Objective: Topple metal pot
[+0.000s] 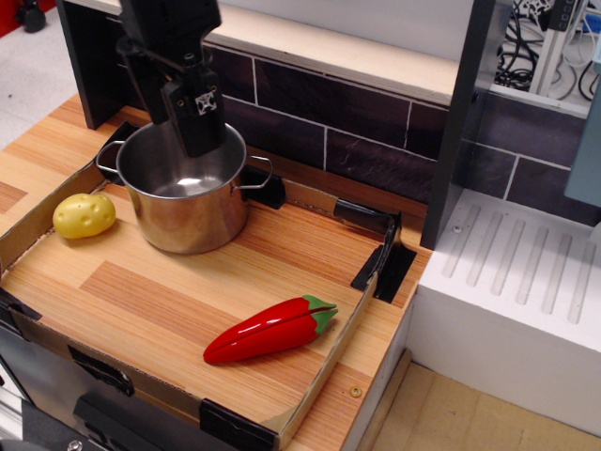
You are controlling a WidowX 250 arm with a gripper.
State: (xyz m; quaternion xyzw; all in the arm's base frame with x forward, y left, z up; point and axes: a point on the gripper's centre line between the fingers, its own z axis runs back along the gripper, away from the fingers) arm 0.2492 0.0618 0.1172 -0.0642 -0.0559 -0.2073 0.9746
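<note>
The metal pot (192, 221) stands upright at the back left of the wooden board (160, 291). It is shiny steel with a wire loop handle on each side, and it is empty. My gripper (185, 127) hangs over the pot's open mouth near its back rim, with its black fingers (202, 132) pointing down into the opening. The jaws look spread apart and hold nothing. I cannot tell whether a finger touches the rim.
A yellow potato (84, 215) lies left of the pot. A red pepper (268, 329) lies at the front right. A low cardboard rim (333, 352) edges the board. A dark tiled wall (366, 132) runs behind, and a white ribbed block (526, 301) stands to the right.
</note>
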